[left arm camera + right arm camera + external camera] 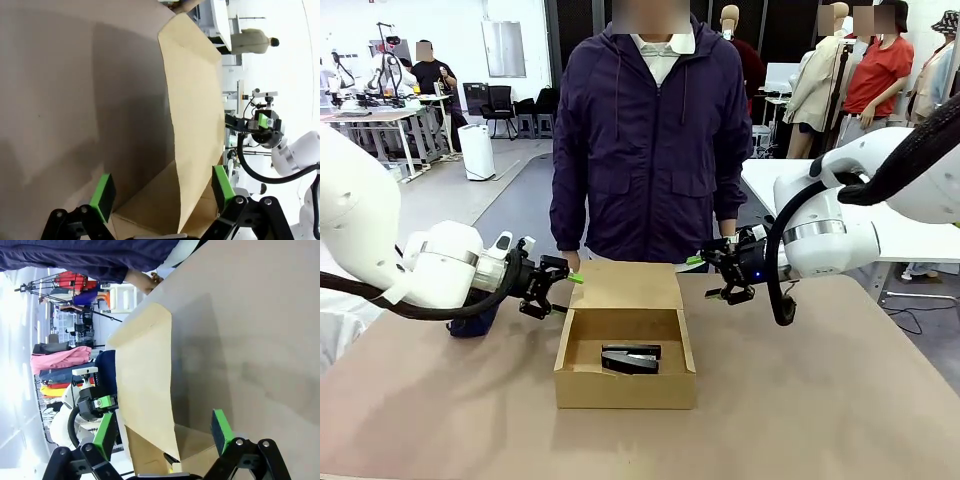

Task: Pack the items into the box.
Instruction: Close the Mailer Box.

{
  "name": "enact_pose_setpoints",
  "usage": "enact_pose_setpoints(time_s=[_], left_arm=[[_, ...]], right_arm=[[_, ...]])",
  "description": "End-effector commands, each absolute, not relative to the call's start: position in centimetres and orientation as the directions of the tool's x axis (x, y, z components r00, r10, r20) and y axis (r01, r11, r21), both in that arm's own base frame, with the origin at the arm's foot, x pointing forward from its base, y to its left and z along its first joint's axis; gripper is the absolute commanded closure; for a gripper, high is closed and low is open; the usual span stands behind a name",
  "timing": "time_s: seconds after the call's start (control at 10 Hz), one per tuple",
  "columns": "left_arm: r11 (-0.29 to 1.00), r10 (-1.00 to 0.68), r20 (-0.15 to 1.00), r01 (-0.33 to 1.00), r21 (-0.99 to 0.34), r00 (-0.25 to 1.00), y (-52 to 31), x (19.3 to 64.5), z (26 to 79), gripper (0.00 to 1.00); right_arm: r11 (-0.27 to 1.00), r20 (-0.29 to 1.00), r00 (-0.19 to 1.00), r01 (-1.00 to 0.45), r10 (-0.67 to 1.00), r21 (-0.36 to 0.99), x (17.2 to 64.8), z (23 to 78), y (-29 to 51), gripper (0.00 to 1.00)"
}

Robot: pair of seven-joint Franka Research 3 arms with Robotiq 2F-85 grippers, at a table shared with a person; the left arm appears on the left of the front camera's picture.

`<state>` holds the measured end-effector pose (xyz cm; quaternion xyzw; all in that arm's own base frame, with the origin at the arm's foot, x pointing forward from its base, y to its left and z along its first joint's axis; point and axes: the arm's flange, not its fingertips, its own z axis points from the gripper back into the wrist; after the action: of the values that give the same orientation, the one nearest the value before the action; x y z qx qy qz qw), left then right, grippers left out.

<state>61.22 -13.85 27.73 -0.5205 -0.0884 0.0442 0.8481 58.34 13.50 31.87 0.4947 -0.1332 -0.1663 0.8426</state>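
The tan cardboard box (625,388) stands in the middle of the table with its flap lid (625,285) raised at the far side. Inside lies a black wedge-shaped item (631,358). My left gripper (565,293) is open just left of the flap's left edge, and my right gripper (705,279) is open just right of its right edge; neither holds anything. In the left wrist view the flap (192,115) rises between the left gripper's (162,190) green pads (103,191). The right gripper (164,431) frames the flap (147,385) likewise in its wrist view.
A person in a dark jacket (650,140) stands at the far edge behind the box, hands low by the table. A navy pouch (475,320) lies behind my left arm. Bare tabletop (820,400) lies in front and to the right.
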Motion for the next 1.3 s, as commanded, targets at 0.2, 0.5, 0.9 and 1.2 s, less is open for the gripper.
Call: enact_pose_setpoints(time_s=[0.2, 0.5, 0.9, 1.2], left_arm=[[0.237, 0.204, 0.109, 0.059, -0.970, 0.973, -14.2, 63.9, 26.6, 0.00], [0.157, 0.162, 0.151, 0.126, -0.980, 0.975, -14.2, 64.4, 25.8, 0.00], [0.146, 0.117, 0.135, 0.118, -0.982, 0.984, -14.7, 64.8, 25.0, 0.00], [0.130, 0.094, 0.143, 0.130, -0.983, 0.985, -14.8, 64.7, 25.1, 0.25]], right_arm=[[0.421, 0.041, 0.887, 0.177, -0.459, 0.890, 61.2, 29.1, 13.9, 0.00], [0.412, 0.083, 0.900, 0.113, -0.429, 0.904, 63.4, 27.3, 16.0, 0.00], [0.303, 0.060, 0.918, 0.068, -0.392, 0.951, 64.9, 26.2, 18.5, 0.00], [0.263, 0.074, 0.941, 0.016, -0.329, 0.965, 64.3, 26.3, 18.8, 0.20]])
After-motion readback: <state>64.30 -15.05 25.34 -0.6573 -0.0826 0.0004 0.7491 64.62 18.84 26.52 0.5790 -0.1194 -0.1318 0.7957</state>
